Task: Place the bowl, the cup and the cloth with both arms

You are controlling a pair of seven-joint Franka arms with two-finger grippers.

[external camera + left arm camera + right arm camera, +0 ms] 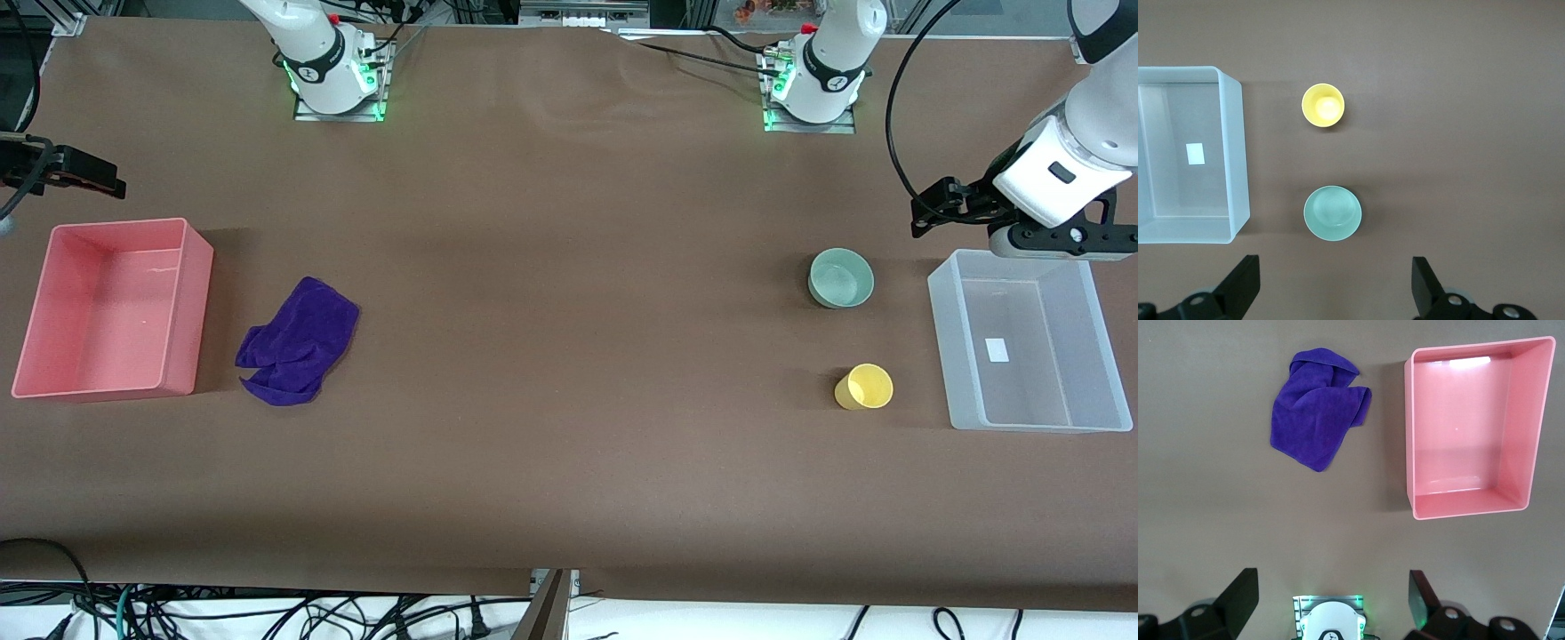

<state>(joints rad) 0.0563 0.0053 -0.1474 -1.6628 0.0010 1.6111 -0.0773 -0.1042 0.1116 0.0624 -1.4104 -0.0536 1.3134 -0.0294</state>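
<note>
The pale green bowl point(840, 277) stands upright toward the left arm's end of the table; it also shows in the left wrist view point(1332, 213). The yellow cup point(864, 387) stands nearer the front camera than the bowl and shows in the left wrist view point(1323, 105). The purple cloth point(298, 342) lies crumpled toward the right arm's end and shows in the right wrist view point(1317, 407). My left gripper point(938, 209) hangs open and empty high over the table by the clear bin point(1335, 287). My right gripper point(80, 173) hangs open and empty over the table's end above the pink bin point(1331, 593).
A clear plastic bin point(942, 307) sits at the left arm's end, beside the bowl and cup point(1235, 153). A pink bin point(196, 302) sits at the right arm's end, beside the cloth point(1408, 453). Both bins hold nothing. The right arm's base point(1331, 620) shows in the right wrist view.
</note>
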